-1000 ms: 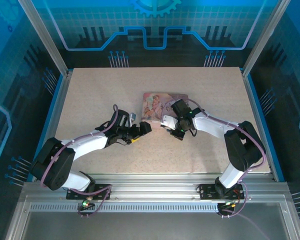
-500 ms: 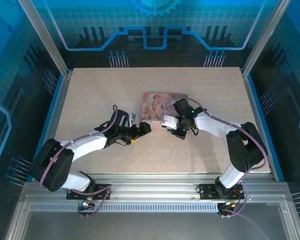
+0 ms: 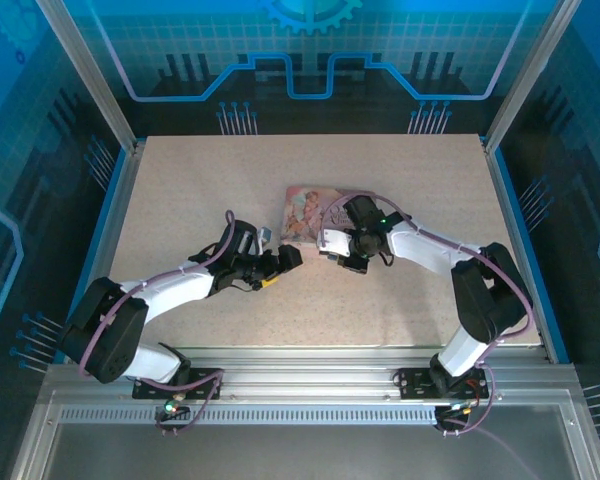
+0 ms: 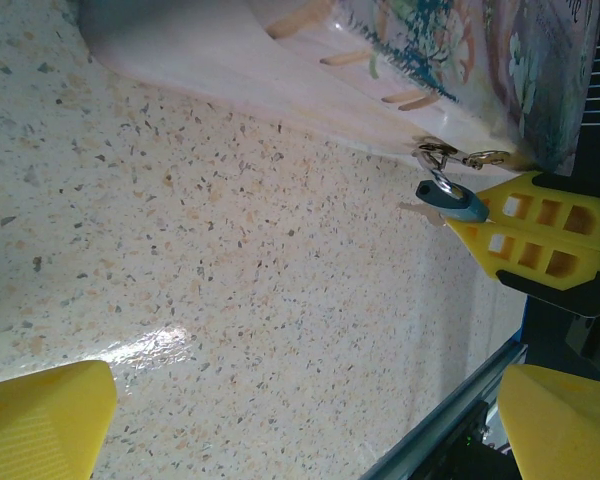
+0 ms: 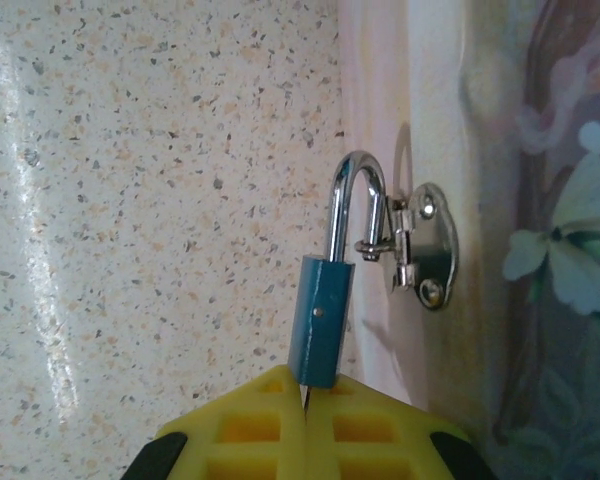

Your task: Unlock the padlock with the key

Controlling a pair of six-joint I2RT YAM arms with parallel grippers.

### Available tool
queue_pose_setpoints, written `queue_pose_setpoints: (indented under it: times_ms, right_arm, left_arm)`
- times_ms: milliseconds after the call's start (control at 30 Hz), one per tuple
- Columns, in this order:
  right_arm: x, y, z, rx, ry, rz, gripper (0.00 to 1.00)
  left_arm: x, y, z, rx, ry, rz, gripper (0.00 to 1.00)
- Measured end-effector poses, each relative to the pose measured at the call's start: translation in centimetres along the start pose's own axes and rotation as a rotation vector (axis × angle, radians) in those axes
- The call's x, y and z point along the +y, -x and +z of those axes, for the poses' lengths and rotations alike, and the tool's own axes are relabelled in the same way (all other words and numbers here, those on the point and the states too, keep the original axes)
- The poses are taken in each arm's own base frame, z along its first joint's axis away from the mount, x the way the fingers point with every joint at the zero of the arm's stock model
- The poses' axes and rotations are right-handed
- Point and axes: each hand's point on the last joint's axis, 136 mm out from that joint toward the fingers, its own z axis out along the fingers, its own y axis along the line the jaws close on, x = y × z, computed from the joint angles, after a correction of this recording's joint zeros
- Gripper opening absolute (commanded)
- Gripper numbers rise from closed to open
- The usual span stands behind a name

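The padlock [image 5: 322, 320] is a small blue block with a silver shackle [image 5: 358, 190] hooked through the hasp [image 5: 425, 245] on the side of the pink illustrated tin [image 5: 540, 200]. My right gripper [image 5: 305, 425] is shut on the key [image 5: 305, 392]. A thin sliver of its blade shows between the yellow fingers and runs into the padlock's underside. Whether the shackle has sprung free I cannot tell. In the left wrist view the padlock [image 4: 450, 200] hangs from the tin [image 4: 430, 50] with the right fingers [image 4: 540, 235] under it. My left gripper [image 4: 310, 420] is open, holds nothing, and hovers over bare table left of the tin.
The speckled table [image 3: 180, 190] lies inside an aluminium frame with glass walls. The tin [image 3: 302, 210] sits near the middle, with both arms converging on its near side. The metal rail [image 4: 450, 430] at the table's front edge is well clear of the left gripper.
The right gripper has shifted slightly away from the front edge. The left arm has not moved.
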Motion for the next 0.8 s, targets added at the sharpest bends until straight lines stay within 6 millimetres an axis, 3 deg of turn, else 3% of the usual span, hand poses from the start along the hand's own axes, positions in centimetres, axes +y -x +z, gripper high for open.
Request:
queue_pose_setpoints:
  times_ms: [800]
  right_arm:
    - [0.9, 0.1, 1.2, 0.032, 0.023, -0.055, 0.02]
  left_arm:
    - [0.0, 0.0, 0.0, -0.001, 0.000, -0.001, 0.99]
